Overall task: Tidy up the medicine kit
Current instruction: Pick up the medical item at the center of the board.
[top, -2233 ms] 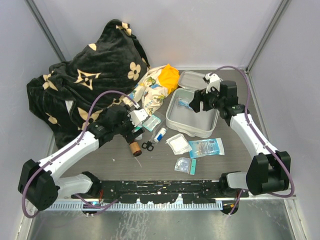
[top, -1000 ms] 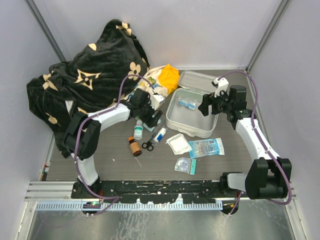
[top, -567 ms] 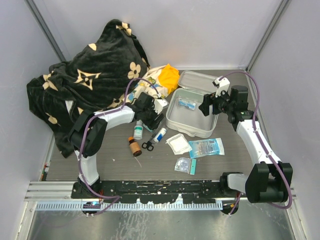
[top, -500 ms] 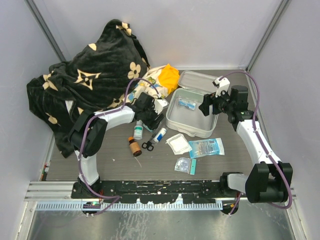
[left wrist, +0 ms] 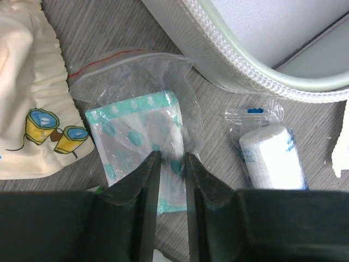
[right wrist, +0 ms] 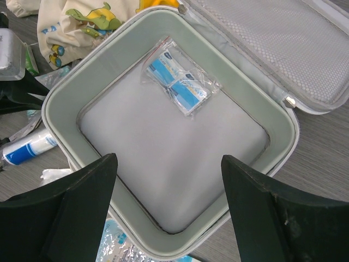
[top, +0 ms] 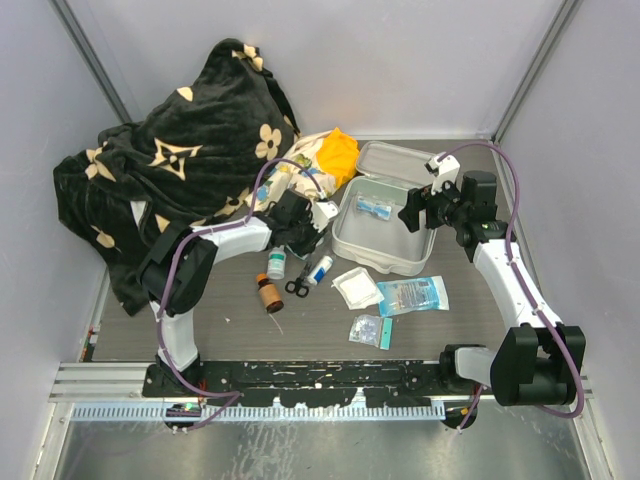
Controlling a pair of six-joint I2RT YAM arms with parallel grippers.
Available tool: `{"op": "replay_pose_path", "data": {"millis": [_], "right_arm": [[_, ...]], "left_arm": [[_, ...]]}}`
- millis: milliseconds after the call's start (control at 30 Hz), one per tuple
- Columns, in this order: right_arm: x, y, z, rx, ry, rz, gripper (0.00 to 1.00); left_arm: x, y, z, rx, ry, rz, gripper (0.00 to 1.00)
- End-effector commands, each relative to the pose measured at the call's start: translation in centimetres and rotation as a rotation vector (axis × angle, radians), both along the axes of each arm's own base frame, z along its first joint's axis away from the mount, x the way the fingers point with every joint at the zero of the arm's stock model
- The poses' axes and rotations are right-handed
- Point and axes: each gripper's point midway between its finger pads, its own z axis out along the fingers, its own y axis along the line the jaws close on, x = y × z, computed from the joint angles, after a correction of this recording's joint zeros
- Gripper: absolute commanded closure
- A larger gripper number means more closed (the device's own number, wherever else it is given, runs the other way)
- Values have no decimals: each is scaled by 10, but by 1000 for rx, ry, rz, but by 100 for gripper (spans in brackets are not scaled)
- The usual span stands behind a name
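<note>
Just left of the open medicine kit (top: 383, 257), which lies right of centre on the table (top: 225, 305), the left gripper (left wrist: 169, 159) stands narrow astride a clear zip bag (left wrist: 163, 76) of teal dressings; whether it pinches the bag I cannot tell. Above the kit's tray, the right gripper (right wrist: 168, 159) hangs wide, holding nothing.
</note>
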Motion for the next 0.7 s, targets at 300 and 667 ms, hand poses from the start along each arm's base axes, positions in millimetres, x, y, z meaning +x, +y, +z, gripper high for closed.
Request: {"op": "replay_pose_path", "data": {"millis": [300,667], "right_arm": [[4,-2,24,-13,-94,10,17],[4,7,22,32,-75,36,17]], "left_arm": [[12,-2,51,-17,-108,-32,100],[32,6,110,28,-262,-47,100]]}}
